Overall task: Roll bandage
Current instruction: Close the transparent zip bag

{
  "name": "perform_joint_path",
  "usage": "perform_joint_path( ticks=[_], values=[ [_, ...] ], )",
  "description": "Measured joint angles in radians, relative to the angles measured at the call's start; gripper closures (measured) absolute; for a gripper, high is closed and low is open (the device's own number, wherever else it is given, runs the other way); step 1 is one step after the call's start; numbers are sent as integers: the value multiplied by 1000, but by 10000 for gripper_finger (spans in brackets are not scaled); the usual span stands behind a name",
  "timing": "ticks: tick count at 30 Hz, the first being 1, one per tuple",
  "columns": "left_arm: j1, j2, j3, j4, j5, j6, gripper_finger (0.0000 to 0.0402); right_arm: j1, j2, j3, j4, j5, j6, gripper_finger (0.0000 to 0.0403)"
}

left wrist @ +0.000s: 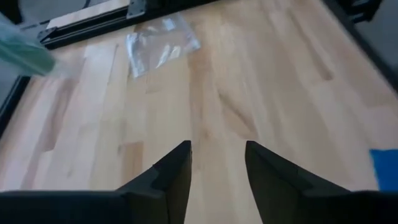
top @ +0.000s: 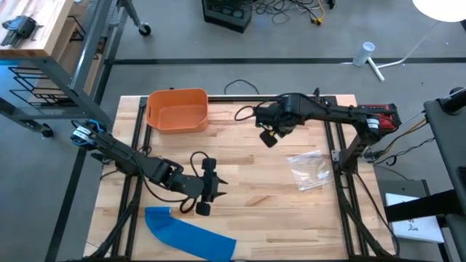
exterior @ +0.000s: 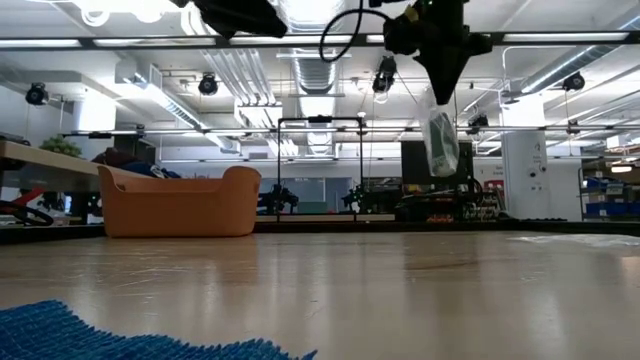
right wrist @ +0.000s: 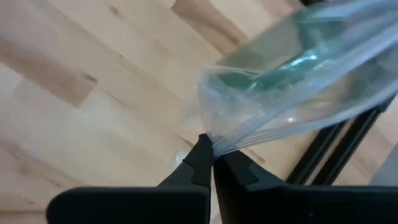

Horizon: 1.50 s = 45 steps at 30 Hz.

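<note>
My left gripper [top: 206, 191] hovers high over the front-left of the table [top: 277, 218], fingers parted with bare wood between them and nothing held. Just in front of it, at the front edge, lies the blue cloth [top: 189, 231], which I take to be the bandage: flat, unrolled, and running off the near edge. I am beside it, not touching it.

Further back on the left sits the orange bin [top: 177, 109], well clear of both arms.

To the right, my right gripper [right wrist: 212, 163] is raised over the middle back of the table, clenched on the pinched edge of a clear bag [right wrist: 298, 81] with something greenish inside; the bag hangs free below the fingers. A second clear bag [top: 309, 169] lies flat on the right side of the table, between the right arm's base and the centre.

As I judge it, rolling has not begun. To do it well, I should keep the right hand's pinch firm so the bag does not slip, and move it aside before the left starts. The left should come down on one end of the cloth, not its middle, and roll toward the table's centre, away from the edge where the cloth could slide off.

The middle of the table is open wood, the best room for working. The frame rails along both sides limit sideways swings.
</note>
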Motion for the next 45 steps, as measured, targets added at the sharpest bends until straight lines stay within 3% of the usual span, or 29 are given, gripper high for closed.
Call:
perform_joint_path(
  ticks=[6,12,14,16,18,23,27,30,36,41,45],
  values=[
    [0,-3,0,-53,-89,-2,269,60,0,-10,280,-238,-92,403],
    [1,-3,0,-58,-116,-2,282,231,0,-12,678,-690,-299,403],
    [1,-3,0,-58,-116,-2,285,295,-2,-12,721,-815,-393,403],
    [1,-3,0,-58,-115,-2,289,350,-8,-12,706,-848,-432,403],
    [1,-4,0,-58,-116,-2,291,384,-17,-12,655,-800,-435,403],
    [1,-3,0,-55,-117,-7,290,404,-20,-12,446,-521,-398,403],
    [1,-3,0,-54,-117,-11,283,369,-20,-12,308,-318,-350,403],
    [1,-3,0,-54,-117,-11,277,328,-18,-13,233,-222,-325,403],
    [1,-3,0,-53,-117,-12,268,205,-17,-38,185,-100,-270,403],
    [1,-3,0,-56,-117,-28,263,61,-5,-108,153,-104,-223,403],
    [1,-3,0,-59,-117,-29,258,-54,-4,-157,20,-96,-187,403]
  ],
)
